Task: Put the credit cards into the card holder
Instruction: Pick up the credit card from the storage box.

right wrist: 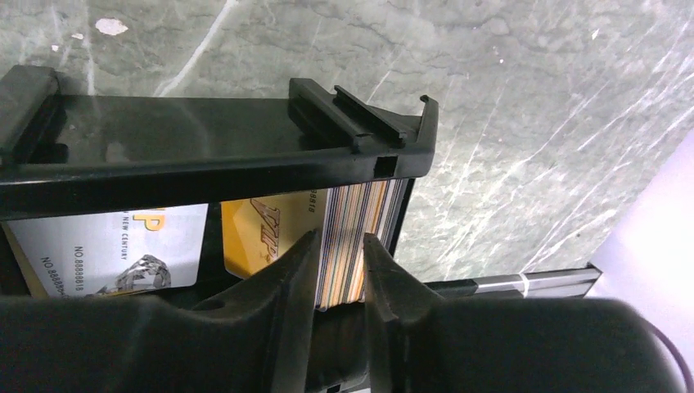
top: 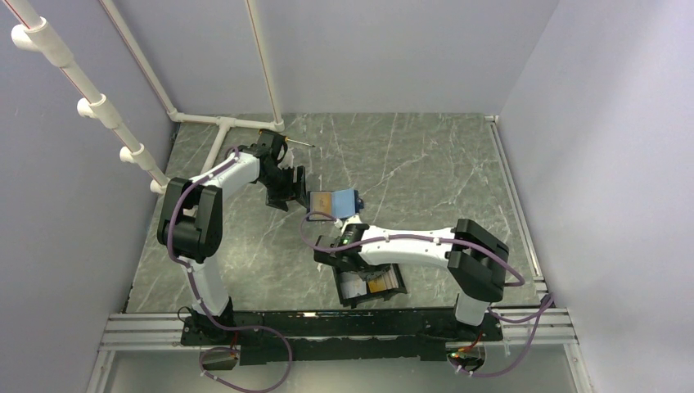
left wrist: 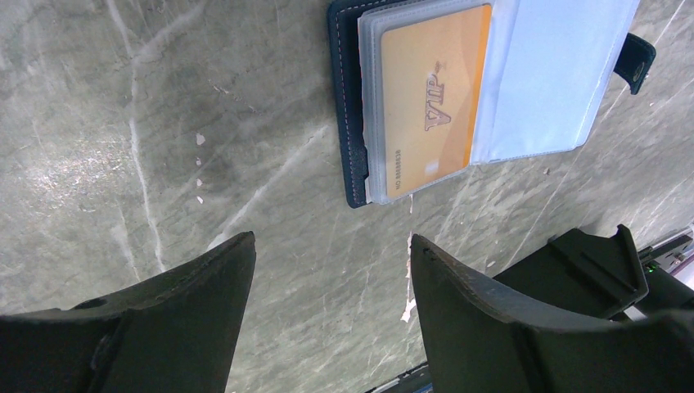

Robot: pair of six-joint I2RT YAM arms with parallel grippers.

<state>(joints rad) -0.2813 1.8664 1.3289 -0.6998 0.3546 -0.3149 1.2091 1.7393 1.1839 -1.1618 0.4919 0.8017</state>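
There is a black open tray near the table's front (top: 370, 282). In it stands a stack of credit cards (right wrist: 352, 229) on edge, with a gold VIP card (right wrist: 258, 233) and a white card (right wrist: 114, 246) lying beside it. My right gripper (right wrist: 340, 246) reaches into the tray, its fingers still apart at the stack. Another orange card (left wrist: 430, 98) sits in a clear sleeve of the card holder, a dark blue wallet (left wrist: 344, 98). My left gripper (left wrist: 331, 246) hovers open over bare table just short of that wallet, holding nothing.
The wallet (top: 335, 201) lies open mid-table between the two arms. White pipes (top: 221, 123) run along the back left. A metal rail (top: 327, 327) edges the table's front. Lilac walls close in on three sides.
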